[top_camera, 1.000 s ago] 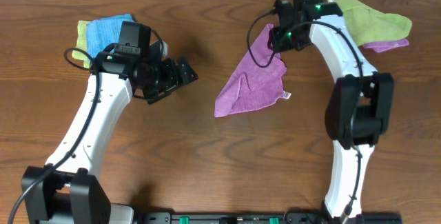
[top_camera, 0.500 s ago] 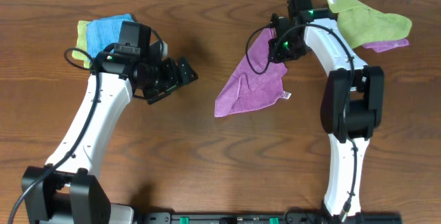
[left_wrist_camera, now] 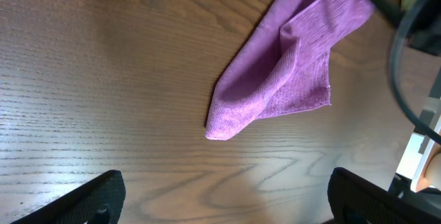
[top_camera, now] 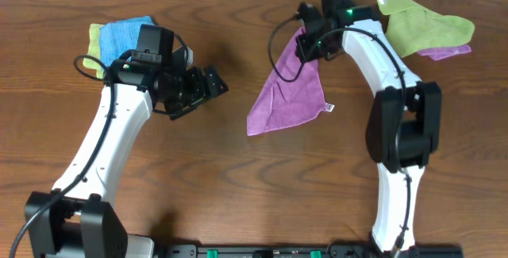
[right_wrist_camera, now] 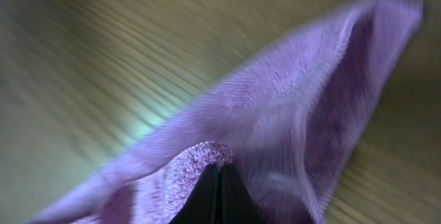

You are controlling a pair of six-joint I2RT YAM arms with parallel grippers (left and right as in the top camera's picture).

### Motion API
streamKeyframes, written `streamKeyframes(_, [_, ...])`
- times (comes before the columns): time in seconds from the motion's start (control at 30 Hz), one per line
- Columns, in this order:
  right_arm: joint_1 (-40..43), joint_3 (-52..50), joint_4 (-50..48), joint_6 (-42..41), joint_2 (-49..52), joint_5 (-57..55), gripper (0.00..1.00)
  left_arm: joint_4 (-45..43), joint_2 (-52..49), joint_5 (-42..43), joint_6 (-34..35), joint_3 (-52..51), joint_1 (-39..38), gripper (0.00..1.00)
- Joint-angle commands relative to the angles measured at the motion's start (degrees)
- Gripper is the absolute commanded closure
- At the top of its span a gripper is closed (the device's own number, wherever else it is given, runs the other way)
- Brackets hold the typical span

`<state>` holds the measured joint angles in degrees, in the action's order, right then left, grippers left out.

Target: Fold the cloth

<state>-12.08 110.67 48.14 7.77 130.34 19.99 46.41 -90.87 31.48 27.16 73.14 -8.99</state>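
The purple-magenta cloth (top_camera: 286, 99) lies crumpled at the table's middle right, its white tag (top_camera: 330, 109) at the right edge. Its far corner is drawn up and back, pinched by my right gripper (top_camera: 305, 42). In the right wrist view the black fingers (right_wrist_camera: 219, 172) are shut tight on a fold of the cloth (right_wrist_camera: 275, 120), which hangs blurred beyond them. My left gripper (top_camera: 216, 83) stands open to the left of the cloth, apart from it. The left wrist view shows its wide-spread fingers (left_wrist_camera: 224, 196) over bare wood, with the cloth's near corner (left_wrist_camera: 275, 86) ahead.
A lime-green cloth (top_camera: 425, 20) lies at the back right over another purple one (top_camera: 444, 51). A bright blue cloth (top_camera: 119, 34) sits on a lime-green one at the back left. The right arm's black cable (left_wrist_camera: 403, 79) hangs near the cloth.
The right gripper has shut on the cloth's far corner and pulled it up and toward the back left, stretching the cloth. The left arm has stayed still.
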Motion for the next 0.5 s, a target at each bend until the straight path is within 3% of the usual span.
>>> streamKeyframes(0.0, [-2.8,0.8,-1.3,0.7,-4.2,3.4,0.99,0.0,1.0,-0.3,-0.1,0.3,0.4,0.05])
streamKeyframes(0.17, [-7.3,0.8,-4.6,-0.1,-4.4,4.9,0.99,0.0,1.0,-0.3,-0.1,0.3,0.4,0.05])
streamKeyframes(0.47, [-13.5,0.8,-20.3,-5.6,-3.1,0.7,0.99,0.1,1.0,-0.3,-0.1,0.3,0.4,0.05])
